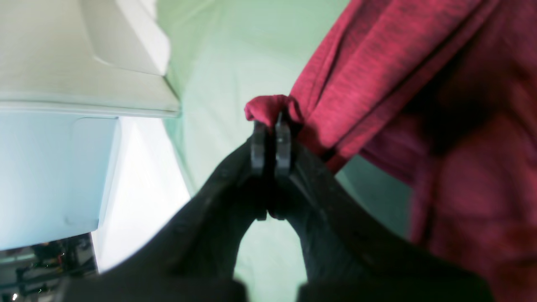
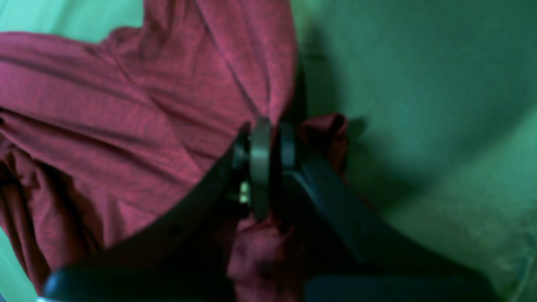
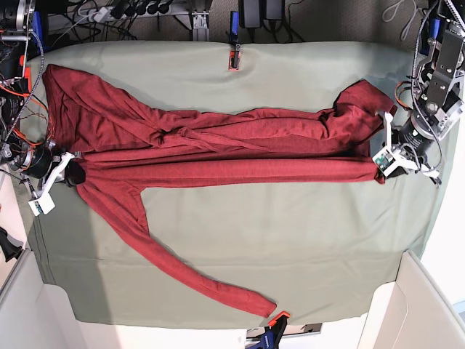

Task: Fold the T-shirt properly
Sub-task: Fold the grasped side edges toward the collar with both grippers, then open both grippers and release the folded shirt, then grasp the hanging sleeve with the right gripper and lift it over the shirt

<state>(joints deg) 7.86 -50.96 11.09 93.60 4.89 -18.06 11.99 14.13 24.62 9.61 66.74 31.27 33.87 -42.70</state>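
Observation:
The brick-red T-shirt (image 3: 218,145) lies stretched across the sage-green table cloth (image 3: 254,233), pulled taut between both arms, with one long sleeve (image 3: 182,273) trailing toward the front edge. My left gripper (image 1: 271,121) is shut on a bunched red edge of the T-shirt (image 1: 377,84); in the base view that left gripper (image 3: 379,169) is at the right end. My right gripper (image 2: 270,126) is shut on a fold of the T-shirt (image 2: 126,126); in the base view the right gripper (image 3: 73,174) grips the shirt's left end.
A red-and-black clamp (image 3: 234,54) pins the cloth at the back edge and another clamp (image 3: 272,327) at the front. White bin walls (image 3: 407,305) stand at the front right corner, and another white wall (image 3: 18,298) at the front left. Cables and power strips (image 3: 131,11) run behind the table.

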